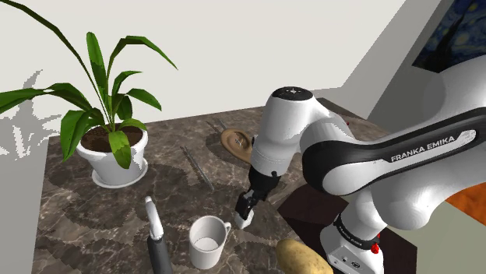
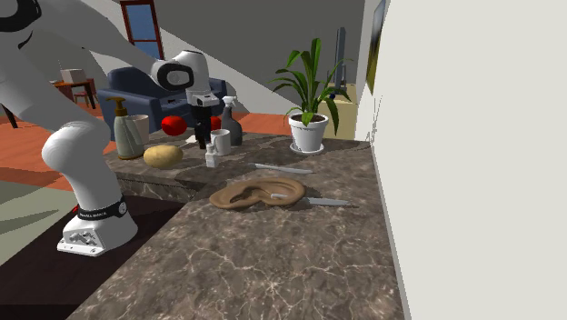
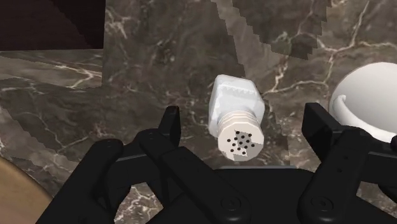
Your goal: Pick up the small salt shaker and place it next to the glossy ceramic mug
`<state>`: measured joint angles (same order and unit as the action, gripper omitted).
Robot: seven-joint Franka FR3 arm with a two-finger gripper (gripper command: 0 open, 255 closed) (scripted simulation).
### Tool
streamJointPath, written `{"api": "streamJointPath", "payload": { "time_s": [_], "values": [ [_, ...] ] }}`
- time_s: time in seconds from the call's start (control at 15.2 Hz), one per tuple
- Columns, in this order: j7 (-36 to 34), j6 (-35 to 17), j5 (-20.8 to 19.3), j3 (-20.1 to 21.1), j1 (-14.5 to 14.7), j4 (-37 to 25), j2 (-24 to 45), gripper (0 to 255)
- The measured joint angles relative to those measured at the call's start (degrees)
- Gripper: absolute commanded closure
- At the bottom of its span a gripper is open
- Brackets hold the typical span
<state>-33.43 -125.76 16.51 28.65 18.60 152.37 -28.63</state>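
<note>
Loosely, tool (image 3: 243, 118) spread around salt shaker (image 3: 236, 104), mug (image 3: 370, 95) close beside.

Dark marble counter (image 2: 273, 264), white wall (image 2: 472, 136), blue sofa (image 2: 132, 84), reddish wood floor (image 2: 23, 150).

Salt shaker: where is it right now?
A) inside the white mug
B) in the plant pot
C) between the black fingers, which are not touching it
C: in the wrist view the salt shaker stands between the open fingers of the gripper, with a gap on each side. It is beside the mug, not in it.
</note>
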Motion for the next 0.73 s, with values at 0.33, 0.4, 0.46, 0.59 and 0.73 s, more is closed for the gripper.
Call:
{"api": "streamJointPath", "payload": {
  "time_s": [0.33,0.4,0.46,0.59,0.73],
  "values": [
    [-0.15,2.81,-0.20,-0.53,0.10,-1.69,-1.26,0],
    [-0.03,4.64,-0.37,-1.04,0.10,-2.66,-2.12,0],
    [0.12,6.61,-0.70,-1.61,-0.04,-3.94,-2.80,0],
    [0.19,8.14,-0.78,-2.01,0.04,-4.62,-3.62,0],
    [0.19,8.52,-0.77,-2.10,0.09,-4.70,-3.88,0]
  ]
}}
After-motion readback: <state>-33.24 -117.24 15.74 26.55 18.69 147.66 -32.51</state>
